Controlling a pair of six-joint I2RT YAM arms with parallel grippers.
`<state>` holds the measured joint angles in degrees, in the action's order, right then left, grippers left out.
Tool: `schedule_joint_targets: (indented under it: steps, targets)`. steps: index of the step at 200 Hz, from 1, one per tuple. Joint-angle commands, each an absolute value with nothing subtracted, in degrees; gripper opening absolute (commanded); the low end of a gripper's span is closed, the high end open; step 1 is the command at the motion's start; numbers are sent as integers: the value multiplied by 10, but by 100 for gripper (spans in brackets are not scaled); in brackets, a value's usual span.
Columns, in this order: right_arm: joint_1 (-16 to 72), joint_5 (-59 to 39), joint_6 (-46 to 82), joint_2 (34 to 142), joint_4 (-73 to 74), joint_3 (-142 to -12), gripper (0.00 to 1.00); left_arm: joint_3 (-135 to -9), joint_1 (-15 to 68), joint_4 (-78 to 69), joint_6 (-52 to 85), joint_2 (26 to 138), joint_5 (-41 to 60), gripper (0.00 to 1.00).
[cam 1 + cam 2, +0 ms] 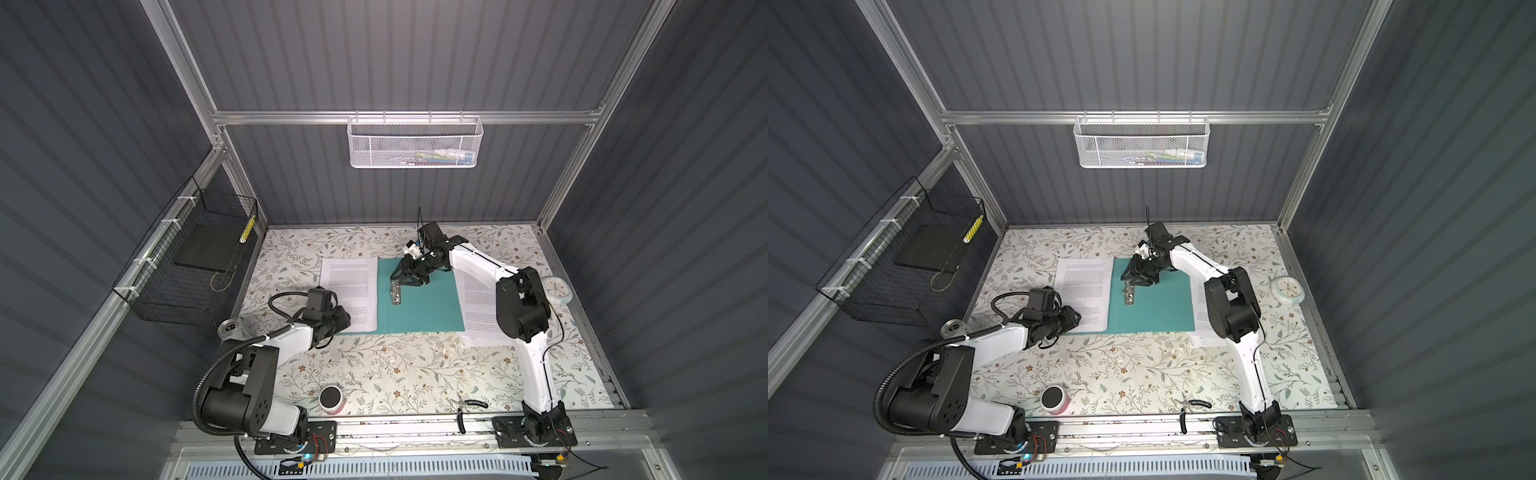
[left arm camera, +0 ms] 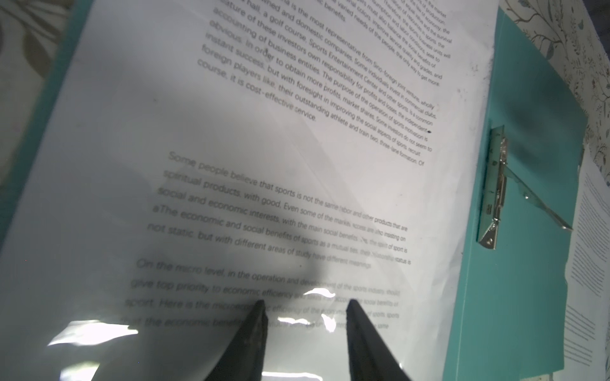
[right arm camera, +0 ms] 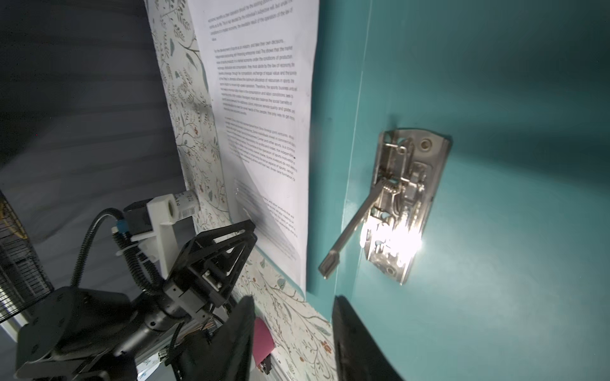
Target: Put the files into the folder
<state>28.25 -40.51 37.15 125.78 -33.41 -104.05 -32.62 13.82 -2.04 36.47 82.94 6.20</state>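
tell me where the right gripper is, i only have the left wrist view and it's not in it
observer: the right gripper hangs over the folder, at the far end of the metal clip.
operator: holding anything
observer: no, the right wrist view shows its fingers apart with nothing between them.
operator: is that sheet past the folder clear to grab
observer: not fully, the right arm reaches over the second sheet and hides part of it in both top views.
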Motion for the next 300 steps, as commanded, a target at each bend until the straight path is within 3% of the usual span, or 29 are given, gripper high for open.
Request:
schedule_joint_targets:
  steps: [1, 25, 86, 114, 201, 244, 257, 268, 283, 300]
  targets:
    - [279, -372, 403, 1220, -318, -995, 24, -307, 134, 56, 369, 822, 43, 42]
    - [288, -372, 432, 1205, -284, -925, 6, -308, 134, 55, 371, 818, 42, 42]
    - [325, -398, 472, 1254, -206, -894, 4, -307, 134, 50, 370, 819, 50, 42]
    - [332, -408, 472, 1299, -213, -951, 3, -308, 134, 49, 371, 820, 54, 42]
    - [274, -398, 435, 1475, -388, -1313, 4, -315, 134, 58, 361, 817, 44, 42]
    - [244, -397, 419, 1468, -403, -1338, 5, -336, 134, 85, 350, 787, 35, 43]
    - [235, -378, 400, 1436, -416, -1320, 7, -354, 134, 101, 337, 771, 41, 48]
    - [227, -343, 376, 1392, -428, -1283, 12, -372, 134, 118, 324, 756, 44, 57]
    - [212, -283, 334, 1311, -430, -1194, 27, -395, 134, 137, 310, 732, 55, 71]
    - [192, -203, 294, 1211, -424, -1077, 42, -414, 134, 139, 300, 705, 75, 79]
